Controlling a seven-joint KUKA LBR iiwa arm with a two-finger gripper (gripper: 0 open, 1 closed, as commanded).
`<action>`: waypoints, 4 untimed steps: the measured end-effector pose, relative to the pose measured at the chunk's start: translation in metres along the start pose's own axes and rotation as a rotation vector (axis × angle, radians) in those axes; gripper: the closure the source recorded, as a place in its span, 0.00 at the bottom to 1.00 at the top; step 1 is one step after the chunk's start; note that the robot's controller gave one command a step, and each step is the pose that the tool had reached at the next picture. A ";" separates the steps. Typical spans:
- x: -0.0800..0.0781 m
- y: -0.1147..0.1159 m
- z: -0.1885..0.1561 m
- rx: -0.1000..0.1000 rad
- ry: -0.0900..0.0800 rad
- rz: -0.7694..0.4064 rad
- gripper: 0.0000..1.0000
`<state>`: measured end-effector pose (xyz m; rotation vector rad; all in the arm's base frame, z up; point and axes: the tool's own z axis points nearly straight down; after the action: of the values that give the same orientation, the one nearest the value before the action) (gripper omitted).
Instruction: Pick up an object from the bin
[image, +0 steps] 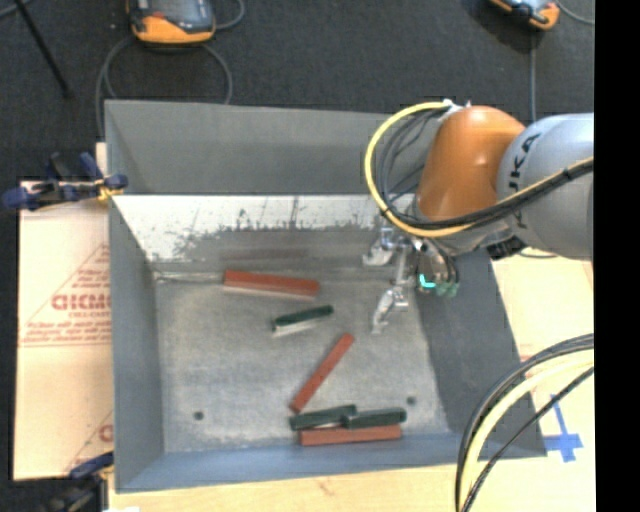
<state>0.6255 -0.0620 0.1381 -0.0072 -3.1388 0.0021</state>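
Hanging over bin (130, 330) floor — arm (560, 190); orange cover (465, 165) hides wrist.

Dark, matt grey floor (300, 50) across the whole top of the camera view, evenly and softly lit. Lying on it near the top edge, an orange-and-black device (172, 20) at the left with a thin black cable (229, 80) looping away from it, and a second orange-and-black device (527, 10) at the right, cut off by the picture's edge. Along the bottom and up the lower right, a strip of pale, wood-coloured counter (280, 492), brightly lit against the dark floor.
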 end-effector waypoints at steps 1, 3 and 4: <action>-0.002 0.000 -0.004 0.001 -0.007 -0.001 0.00; 0.038 0.063 0.047 -0.001 -0.007 -0.214 0.00; 0.076 0.069 0.039 0.001 -0.006 -0.390 0.00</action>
<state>0.5499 0.0069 0.0988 0.6023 -3.0866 0.0023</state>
